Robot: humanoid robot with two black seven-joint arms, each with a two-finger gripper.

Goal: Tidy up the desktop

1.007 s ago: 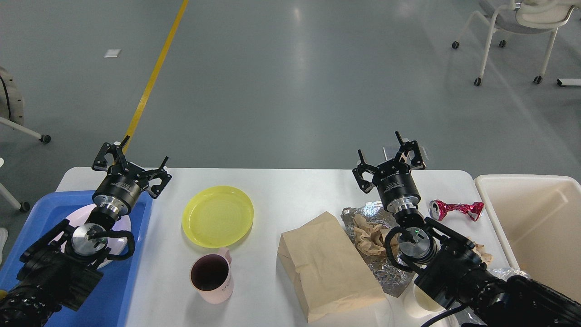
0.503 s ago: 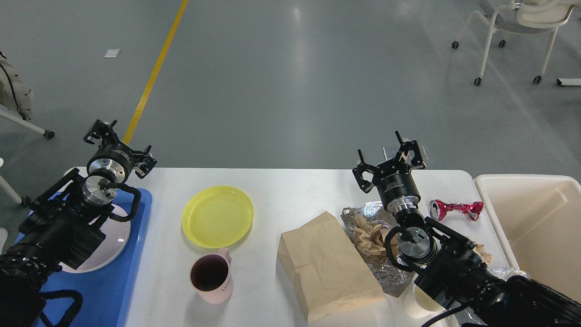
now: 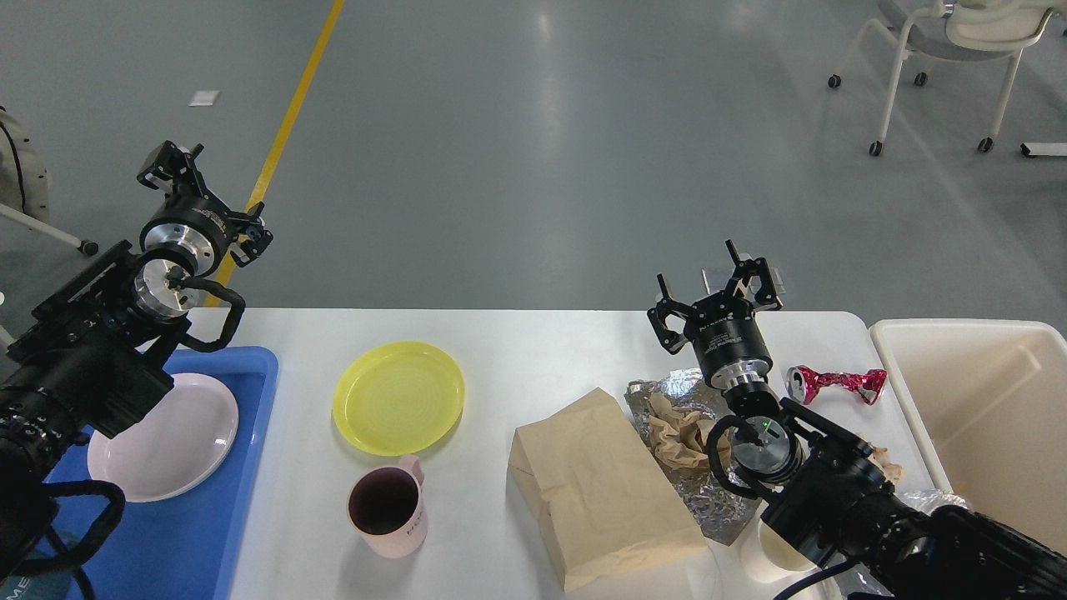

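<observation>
The white desktop (image 3: 533, 350) holds a yellow plate (image 3: 398, 397), a pink mug (image 3: 388, 505), a brown paper bag (image 3: 602, 487), crumpled foil (image 3: 658, 390) with brown paper (image 3: 679, 429) on it, a crushed red can (image 3: 836, 383) and a white paper cup (image 3: 763, 554). My left gripper (image 3: 208, 200) is open and empty, raised above the table's far left corner. My right gripper (image 3: 715, 292) is open and empty, above the far edge behind the foil.
A blue tray (image 3: 192, 533) at the left holds a pale pink plate (image 3: 167, 437). A beige bin (image 3: 984, 400) stands at the right end of the table. A wheeled chair (image 3: 942, 50) stands far off on the floor.
My left arm has risen and drawn back to the left, off the tray, uncovering the pale pink plate. My right arm has not moved.
</observation>
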